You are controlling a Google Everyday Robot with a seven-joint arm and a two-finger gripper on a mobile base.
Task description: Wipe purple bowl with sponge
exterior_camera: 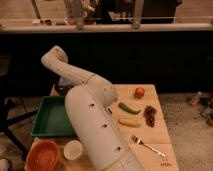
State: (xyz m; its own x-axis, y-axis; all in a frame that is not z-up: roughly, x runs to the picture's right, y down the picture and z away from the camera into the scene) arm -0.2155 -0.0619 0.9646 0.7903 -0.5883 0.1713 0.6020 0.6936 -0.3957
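Found the tool (pixel 62 86) hidden by the arm, under the bent wrist, low over the far left corner of the surface (pixel 156 134), just beyond the back edge of the green tray (pixel 49 119). Could not tell whether open, closed or gripping anything: covered by the white arm (pixel 92 125). Looked for the purple bowl and the sponge and made out only the bowl, a dark shape under the bent wrist; the sponge possibly hidden behind the arm. Judged both, then, to lie close to the tool, at or just under it, rather than out to its right. Saw, well to the right of the tool, a tomato (pixel 139 92), and nearer the camera from there a green pepper (pixel 129 107), a banana (pixel 130 122), a bunch of dark grapes (pixel 149 115) and a fork (pixel 147 146). Saw, well on the camera's side of the tool, past the tray, an orange bowl (pixel 44 157) and just beside it a white bowl (pixel 73 149), neither the one to be wiped. Took the coming move to turn on one thing not shown: the direction from tool to purple bowl, straight below or off to one side. With one arm only, no choice of nearer hand. Could give no long axis for the sponge, unseen.
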